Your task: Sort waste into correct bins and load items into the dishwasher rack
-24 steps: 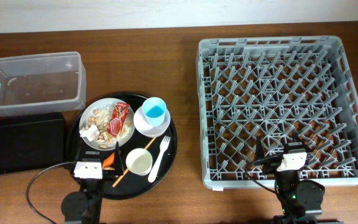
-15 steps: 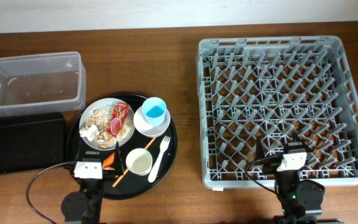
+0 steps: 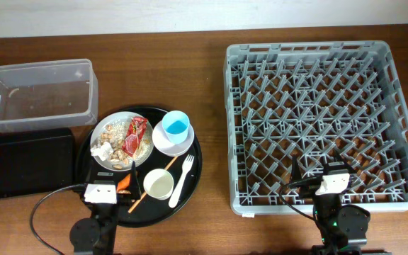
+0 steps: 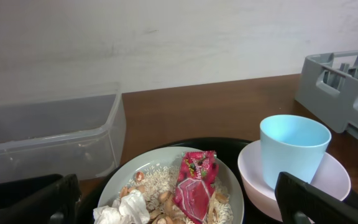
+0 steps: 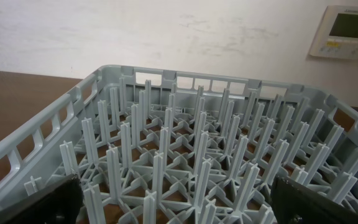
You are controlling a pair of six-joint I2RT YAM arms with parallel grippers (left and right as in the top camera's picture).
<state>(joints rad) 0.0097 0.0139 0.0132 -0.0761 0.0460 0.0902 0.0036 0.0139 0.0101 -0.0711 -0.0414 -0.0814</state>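
— Where's the white fork [image 3: 182,181]?
— On the round black tray [image 3: 191,190], toward its 4 o'clock, just beside the cream cup [image 3: 158,185]. Its tines point to 1 o'clock and its handle to 7.
— And the fingers?
— The left fingers [image 4: 319,199] are spread apart, and the right fingers [image 5: 316,202] likewise.

round black tray [image 3: 165,211] on wooden table [image 3: 154,49]

We see a grey rack [image 3: 308,47] with gridded pegs at right; a light blue cup [image 3: 176,126], red wrapper [image 3: 134,134], cream cup [image 3: 159,185] and white fork [image 3: 181,179] on a round black tray [image 3: 192,180]; brown woodgrain table [image 3: 213,106].
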